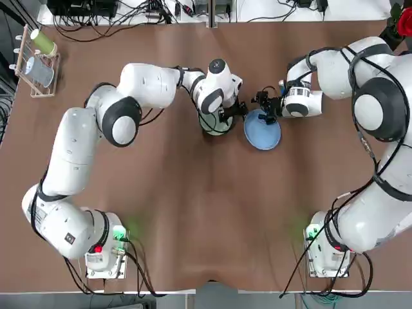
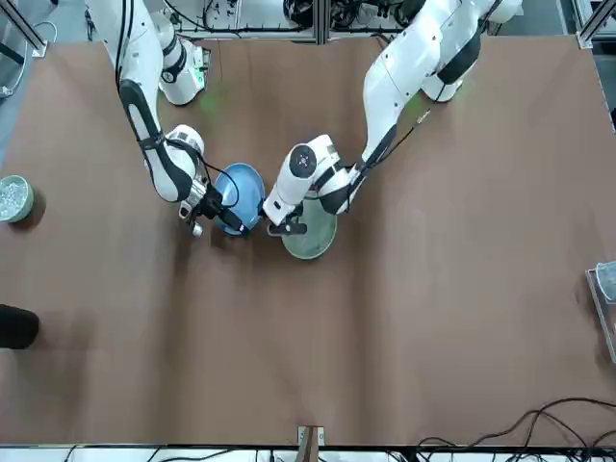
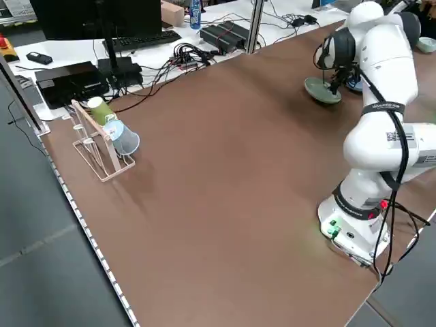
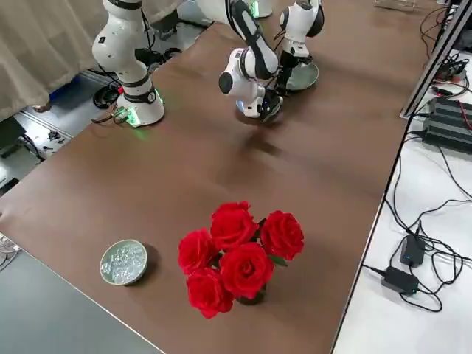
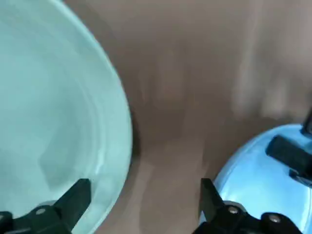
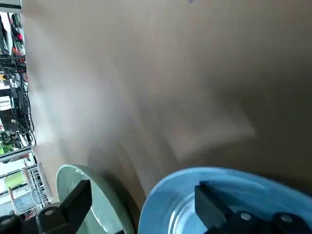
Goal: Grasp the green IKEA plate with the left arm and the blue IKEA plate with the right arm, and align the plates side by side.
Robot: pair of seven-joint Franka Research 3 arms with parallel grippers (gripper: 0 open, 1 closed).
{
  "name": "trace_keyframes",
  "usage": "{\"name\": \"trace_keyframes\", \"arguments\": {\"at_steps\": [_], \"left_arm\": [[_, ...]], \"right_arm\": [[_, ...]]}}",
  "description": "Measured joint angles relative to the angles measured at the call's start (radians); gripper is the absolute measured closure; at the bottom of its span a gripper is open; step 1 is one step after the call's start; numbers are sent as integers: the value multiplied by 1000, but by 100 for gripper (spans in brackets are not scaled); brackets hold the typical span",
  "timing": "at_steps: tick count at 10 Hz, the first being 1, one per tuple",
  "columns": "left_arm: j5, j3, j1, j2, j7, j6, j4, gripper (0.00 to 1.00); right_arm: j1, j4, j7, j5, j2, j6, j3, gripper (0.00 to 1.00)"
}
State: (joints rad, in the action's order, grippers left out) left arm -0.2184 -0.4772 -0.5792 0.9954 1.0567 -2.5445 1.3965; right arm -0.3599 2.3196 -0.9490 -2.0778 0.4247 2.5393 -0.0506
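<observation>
The green IKEA plate (image 1: 215, 123), small, round, pale mint with a shallow rim, lies flat on the table toward its far middle. The blue IKEA plate (image 1: 262, 132), the same size in light sky blue, sits just to its right, tipped slightly with a narrow gap between their rims.

Narrow bare strip of table (image 1: 193, 212) between green plate (image 1: 215, 125) and blue plate (image 1: 262, 132).
</observation>
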Motion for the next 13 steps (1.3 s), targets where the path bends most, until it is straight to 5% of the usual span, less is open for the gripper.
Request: {"name": "trace_keyframes", "arguments": {"at_steps": [13], "left_arm": [[0, 2, 23, -8, -4, -51, -11, 0]], "right_arm": [[-59, -34, 0, -58, 6, 54, 0, 4]]}}
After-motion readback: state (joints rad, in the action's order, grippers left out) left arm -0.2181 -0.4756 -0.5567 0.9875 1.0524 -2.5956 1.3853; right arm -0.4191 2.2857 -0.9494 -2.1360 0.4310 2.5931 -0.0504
